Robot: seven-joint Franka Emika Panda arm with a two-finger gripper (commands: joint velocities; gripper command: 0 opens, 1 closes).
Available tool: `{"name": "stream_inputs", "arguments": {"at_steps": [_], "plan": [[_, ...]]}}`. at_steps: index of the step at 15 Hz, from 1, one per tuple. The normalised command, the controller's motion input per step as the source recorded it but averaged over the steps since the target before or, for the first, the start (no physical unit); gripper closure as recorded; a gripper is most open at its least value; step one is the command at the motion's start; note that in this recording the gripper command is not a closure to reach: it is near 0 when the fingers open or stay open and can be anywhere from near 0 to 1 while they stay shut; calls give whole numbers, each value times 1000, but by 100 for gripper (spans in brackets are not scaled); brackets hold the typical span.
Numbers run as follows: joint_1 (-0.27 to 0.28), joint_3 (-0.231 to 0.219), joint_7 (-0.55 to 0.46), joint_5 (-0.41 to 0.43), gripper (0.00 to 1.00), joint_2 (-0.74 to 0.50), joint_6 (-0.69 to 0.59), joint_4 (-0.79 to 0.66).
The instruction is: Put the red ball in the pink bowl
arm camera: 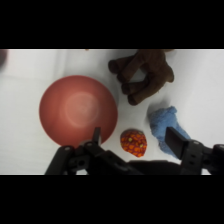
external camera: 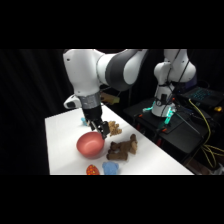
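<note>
The gripper (arm camera: pixel 132 136) hangs above the table with its two fingers spread apart and nothing between them; in the wrist view the red ball (arm camera: pixel 133 142) lies on the table in the gap between the fingertips, below them and not yet touched. In the side view the gripper (external camera: pixel 101 129) stands high over the near side of the pink bowl (external camera: pixel 90 144), while the ball (external camera: pixel 92 170) sits nearer the front edge of the table, just beside the bowl. The bowl (arm camera: pixel 78 110) is empty, so the step in hand looks like the approach to the pick. The next move calls for a straight descent around the ball, a close, then a short lift and carry over the bowl's rim. The light blue soft toy (arm camera: pixel 165 126) lies just beside the ball, under the right-hand finger (arm camera: pixel 176 140) in the wrist view, and could be pinched or pushed along. A dark brown plush toy (arm camera: pixel 143 72) lies farther off, clear of the path to the bowl.
</note>
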Motion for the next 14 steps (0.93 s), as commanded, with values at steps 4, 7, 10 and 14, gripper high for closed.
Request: {"name": "stream_inputs", "arguments": {"at_steps": [4, 7, 10, 14], "plan": [[24, 38, -202, -32, 0, 380, -219, 534], [58, 28, -140, -71, 0, 406, -252, 615], [62, 21, -131, -102, 0, 361, -274, 616], [36, 30, -161, -105, 0, 314, -241, 522]]}}
